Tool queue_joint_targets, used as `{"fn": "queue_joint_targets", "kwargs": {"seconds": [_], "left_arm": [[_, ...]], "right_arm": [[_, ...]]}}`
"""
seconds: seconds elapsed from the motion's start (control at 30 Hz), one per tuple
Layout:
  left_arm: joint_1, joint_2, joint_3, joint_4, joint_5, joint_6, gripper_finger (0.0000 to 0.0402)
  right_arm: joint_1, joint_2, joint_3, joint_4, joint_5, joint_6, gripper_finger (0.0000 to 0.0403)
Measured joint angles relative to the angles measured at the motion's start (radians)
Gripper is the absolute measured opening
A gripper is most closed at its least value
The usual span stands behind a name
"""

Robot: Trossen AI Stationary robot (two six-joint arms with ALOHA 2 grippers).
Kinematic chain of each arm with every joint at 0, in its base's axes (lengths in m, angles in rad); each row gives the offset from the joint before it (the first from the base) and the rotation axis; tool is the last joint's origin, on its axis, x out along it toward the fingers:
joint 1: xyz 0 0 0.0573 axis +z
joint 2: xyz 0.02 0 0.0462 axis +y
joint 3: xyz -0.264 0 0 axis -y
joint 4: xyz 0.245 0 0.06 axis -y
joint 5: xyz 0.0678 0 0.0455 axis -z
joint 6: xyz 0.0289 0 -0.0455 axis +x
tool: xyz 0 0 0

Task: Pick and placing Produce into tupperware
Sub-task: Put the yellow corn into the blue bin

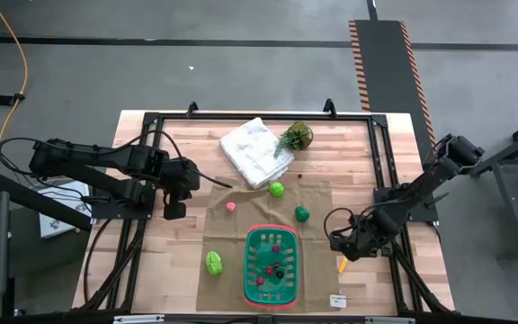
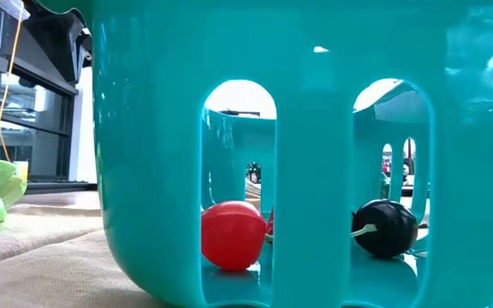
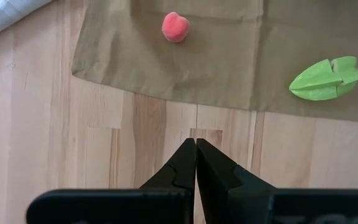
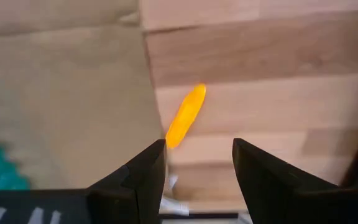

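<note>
A pale planked wooden bench (image 1: 142, 270) is partly covered by a tan cloth (image 1: 218, 216). The slotted green plastic tupperware (image 1: 272, 265) is set on that cloth. The right tool (image 4: 197, 163) is held open and empty, with a smooth orange carrot-like piece (image 4: 186, 116) lying just beyond its fingers. The left tool (image 3: 195, 163) is closed, empty.
</note>
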Motion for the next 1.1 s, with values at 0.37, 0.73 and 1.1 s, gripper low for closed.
{"fn": "queue_joint_targets", "kwargs": {"seconds": [0.37, 0.73, 1.1], "left_arm": [[0.000, 0.000, 0.000, 0.054, -0.002, 0.034, 0.0003], [0.000, 0.000, 0.000, 0.049, 0.028, -0.029, 0.0003], [0.000, 0.000, 0.000, 0.045, 0.069, -0.099, 0.0003]], "right_arm": [[0.066, -0.054, 0.392, -0.671, 0.058, -0.010, 0.0177], [0.076, -0.202, 0.154, -0.446, 0.059, -0.010, 0.0177], [0.121, -0.219, -0.056, -0.109, 0.078, -0.028, 0.0177]]}}
